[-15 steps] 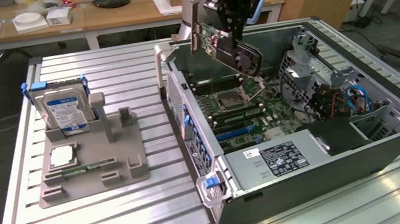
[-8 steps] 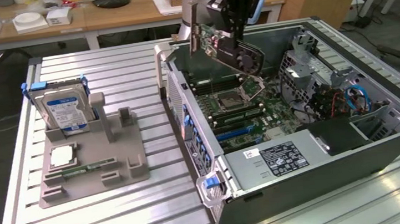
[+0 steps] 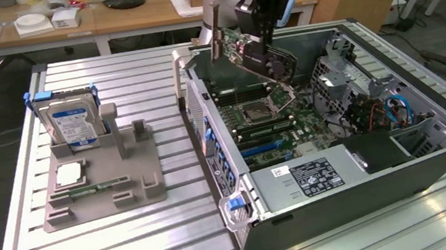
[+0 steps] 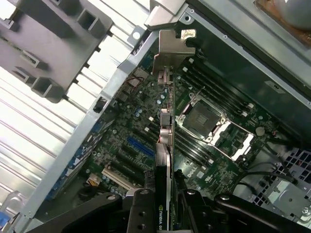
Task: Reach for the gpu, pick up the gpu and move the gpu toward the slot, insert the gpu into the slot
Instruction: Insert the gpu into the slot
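Your claw [image 4: 164, 209]: jaws partly closed, clamped on top edge of one gpu [image 3: 239, 43], a thin dark rectangular circuit card with silvery metal end bracket. Gpu hangs tilted above open grey metal computer case [image 3: 364, 203], over green motherboard [image 4: 119, 138], not yet seated.

Handling, judged: light, stiff, fragile. Hold by edges, keep off connector contacts.

Count: one gpu, one case. Beside case, one grey plastic holder [image 3: 136, 199] carries one blue-labelled silver hard drive [image 3: 73, 122] and one narrow green memory stick [image 3: 93, 191].
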`<state>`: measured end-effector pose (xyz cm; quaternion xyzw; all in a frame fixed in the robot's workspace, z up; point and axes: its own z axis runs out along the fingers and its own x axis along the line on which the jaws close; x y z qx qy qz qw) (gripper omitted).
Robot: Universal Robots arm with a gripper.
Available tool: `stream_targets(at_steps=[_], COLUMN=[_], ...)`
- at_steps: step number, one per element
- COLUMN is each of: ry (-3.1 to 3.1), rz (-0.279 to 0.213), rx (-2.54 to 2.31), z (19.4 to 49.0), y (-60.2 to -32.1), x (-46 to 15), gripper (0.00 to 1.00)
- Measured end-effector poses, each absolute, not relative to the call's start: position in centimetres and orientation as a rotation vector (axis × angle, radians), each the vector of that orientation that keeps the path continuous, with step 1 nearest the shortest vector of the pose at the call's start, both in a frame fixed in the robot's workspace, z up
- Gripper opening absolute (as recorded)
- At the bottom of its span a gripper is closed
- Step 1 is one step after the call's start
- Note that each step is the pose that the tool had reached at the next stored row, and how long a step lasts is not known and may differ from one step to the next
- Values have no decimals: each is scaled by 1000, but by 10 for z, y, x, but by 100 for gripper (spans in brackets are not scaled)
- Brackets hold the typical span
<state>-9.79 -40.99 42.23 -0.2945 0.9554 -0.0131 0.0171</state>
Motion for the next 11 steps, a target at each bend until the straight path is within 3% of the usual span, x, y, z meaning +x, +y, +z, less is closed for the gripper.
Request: stream_targets(at_steps=[11], ry=[2923], rz=[-38], rx=[-1050], z=[421], y=[-410], x=[-94], gripper=[25])
